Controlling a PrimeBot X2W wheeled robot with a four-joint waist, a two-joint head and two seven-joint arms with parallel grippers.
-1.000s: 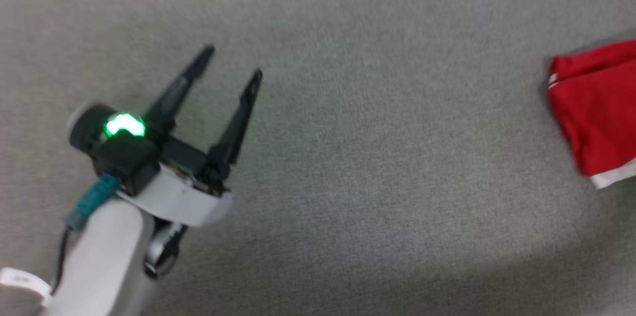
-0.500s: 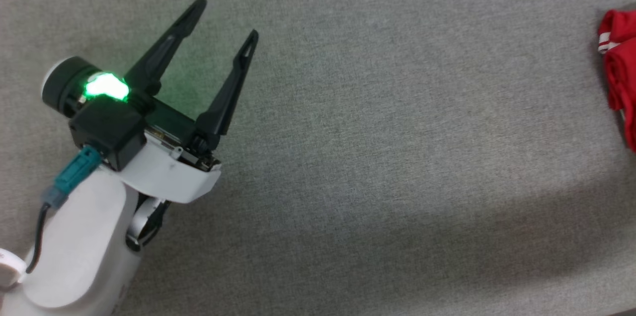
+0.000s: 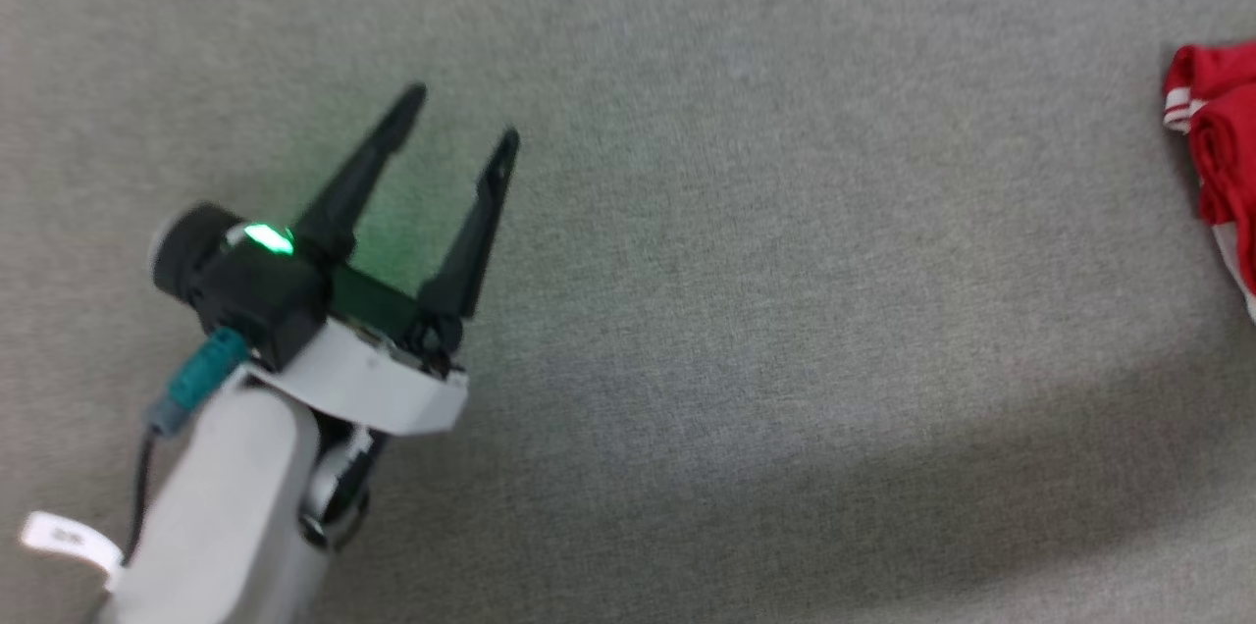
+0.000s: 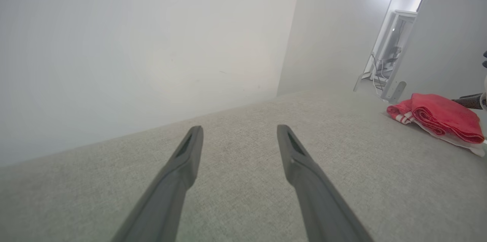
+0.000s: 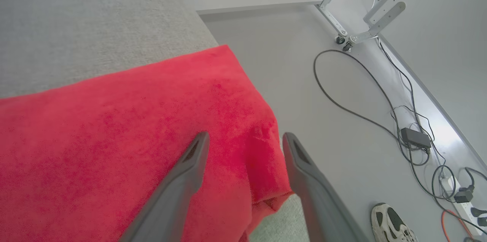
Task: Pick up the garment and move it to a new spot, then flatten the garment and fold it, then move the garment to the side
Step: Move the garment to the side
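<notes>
Folded garment (image 5: pixel 114 128) lies at right edge of bench (image 3: pixel 785 261). Right gripper (image 5: pixel 244 136) fingers spread just over it; left gripper (image 3: pixel 462 116) fingers spread, well apart. Best next: lift right gripper straight up, no snagging of fold.

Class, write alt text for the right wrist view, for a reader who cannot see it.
The right gripper hangs open over the red garment at the corner of a grey fabric surface. Beyond lies a pale floor with black cables, a wheeled metal frame and a white shoe.
</notes>
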